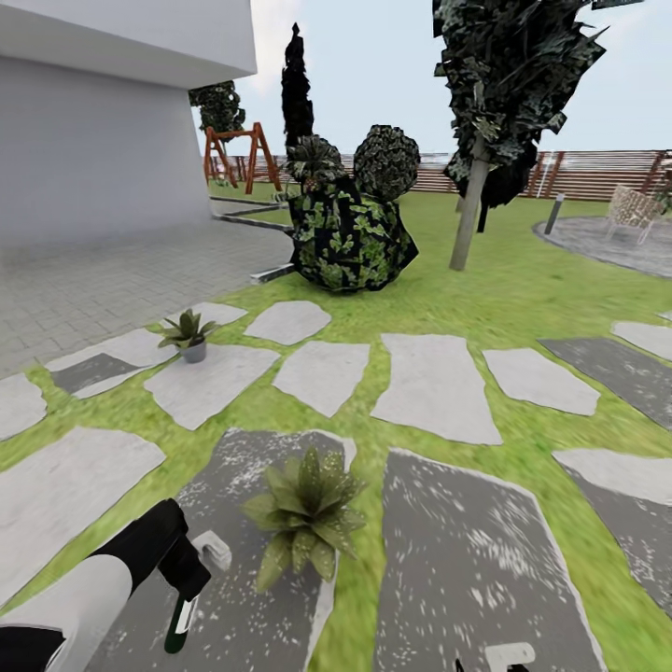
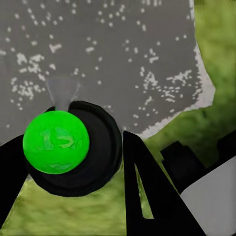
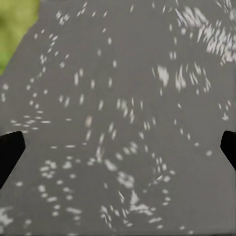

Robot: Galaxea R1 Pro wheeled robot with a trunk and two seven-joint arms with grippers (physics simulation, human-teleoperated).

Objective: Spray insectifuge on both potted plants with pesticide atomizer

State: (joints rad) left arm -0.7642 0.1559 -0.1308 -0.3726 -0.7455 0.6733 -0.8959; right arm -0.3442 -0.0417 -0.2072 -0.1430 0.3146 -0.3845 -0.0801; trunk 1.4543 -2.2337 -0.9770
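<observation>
My left gripper [image 1: 187,567] is shut on the pesticide atomizer [image 1: 179,623] low over a dark speckled stepping stone. The slim dark green bottle hangs down and its pale spray top [image 1: 214,551] points toward the near potted plant [image 1: 303,515], a rosette of pointed leaves just right of it. The other potted plant [image 1: 189,334] stands in a small grey pot on a pale stone further back left. In the left wrist view the atomizer [image 2: 55,141] shows end-on, bright green in a black ring, between the dark fingers [image 2: 145,196]. My right gripper [image 3: 118,147] is open over bare dark stone.
Grey and pale stepping stones [image 1: 434,387] cross the green lawn. A big dark leafy bush [image 1: 350,233] and a tree trunk [image 1: 469,210] stand behind them. A white house wall [image 1: 103,159] and paved area are at left, a brown slatted fence [image 1: 597,173] at the back.
</observation>
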